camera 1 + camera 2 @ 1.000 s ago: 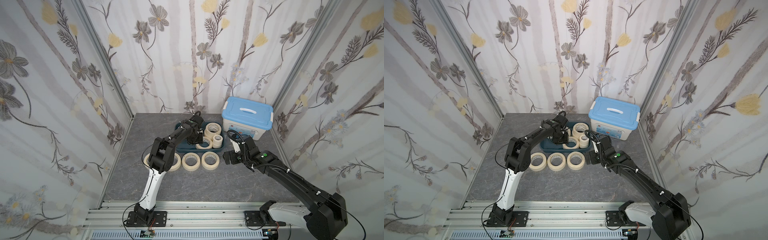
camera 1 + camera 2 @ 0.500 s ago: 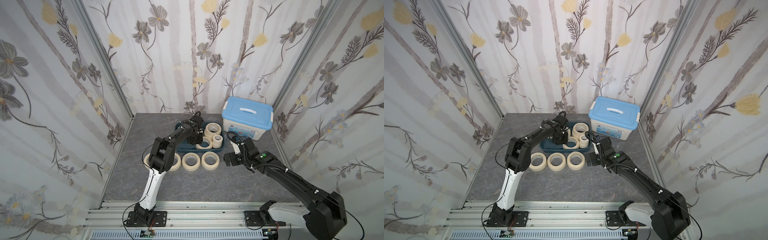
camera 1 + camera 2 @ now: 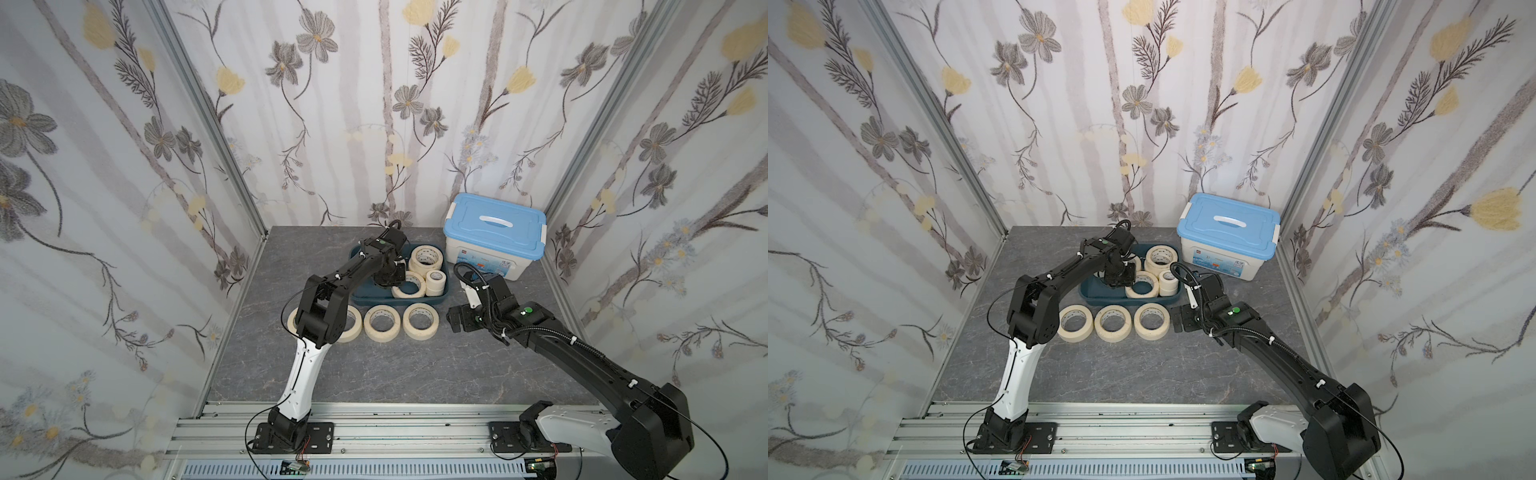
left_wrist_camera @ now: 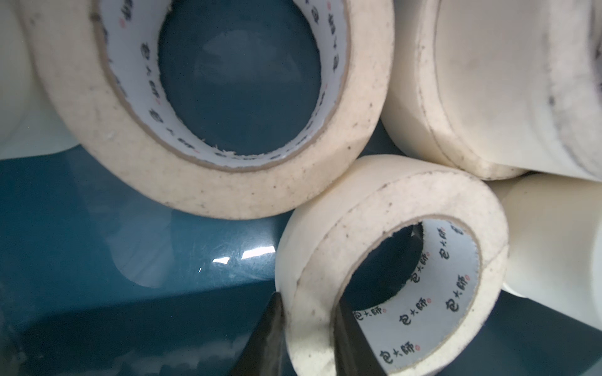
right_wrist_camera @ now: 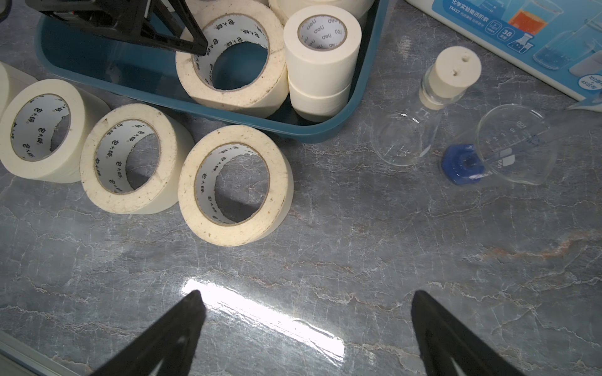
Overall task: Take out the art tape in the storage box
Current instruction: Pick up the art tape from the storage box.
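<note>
The dark teal storage box (image 3: pixel 365 297) holds cream art tape: a large roll (image 3: pixel 409 286) at its front, a stack of large rolls (image 3: pixel 424 257) behind, and small rolls (image 3: pixel 435 281) at the right. My left gripper (image 4: pixel 309 312) reaches into the box and is shut on the front roll (image 4: pixel 391 260), with one finger inside the printed core and one outside the wall. The right wrist view shows that roll (image 5: pixel 228 65) and a left fingertip (image 5: pixel 198 47) at its rim. A row of large rolls (image 3: pixel 382 325) lies on the table before the box. My right gripper (image 5: pixel 306 302) hangs open over bare table.
A white tub with a light-blue lid (image 3: pixel 494 235) stands at the back right. Beside the box's right end lie a stoppered glass flask (image 5: pixel 423 107), a glass beaker (image 5: pixel 518 143) and a blue cap (image 5: pixel 462 164). Flowered walls enclose three sides.
My left gripper has closed its jaws onto the wall of the front roll inside the box. The right arm has barely moved.
</note>
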### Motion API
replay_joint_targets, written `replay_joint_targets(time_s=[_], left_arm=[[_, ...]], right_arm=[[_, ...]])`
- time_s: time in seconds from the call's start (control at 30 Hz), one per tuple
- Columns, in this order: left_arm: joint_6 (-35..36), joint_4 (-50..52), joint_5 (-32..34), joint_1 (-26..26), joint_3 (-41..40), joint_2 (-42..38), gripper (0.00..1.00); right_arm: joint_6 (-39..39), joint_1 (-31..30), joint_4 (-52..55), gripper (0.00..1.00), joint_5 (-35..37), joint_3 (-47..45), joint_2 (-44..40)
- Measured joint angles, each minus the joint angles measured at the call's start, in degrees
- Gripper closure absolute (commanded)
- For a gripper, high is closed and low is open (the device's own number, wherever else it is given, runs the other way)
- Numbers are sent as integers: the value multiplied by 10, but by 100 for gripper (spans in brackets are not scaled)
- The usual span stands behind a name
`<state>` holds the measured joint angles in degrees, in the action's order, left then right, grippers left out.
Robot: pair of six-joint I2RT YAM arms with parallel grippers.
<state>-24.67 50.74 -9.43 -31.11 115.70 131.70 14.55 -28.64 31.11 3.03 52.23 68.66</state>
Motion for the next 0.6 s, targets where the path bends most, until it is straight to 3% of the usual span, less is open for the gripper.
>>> replay_joint_targets(time_s=[0.6], left_arm=[[-13, -19, 0, -2, -53, -76, 79]], right_arm=[[0, 2, 0, 0, -2, 2, -7]])
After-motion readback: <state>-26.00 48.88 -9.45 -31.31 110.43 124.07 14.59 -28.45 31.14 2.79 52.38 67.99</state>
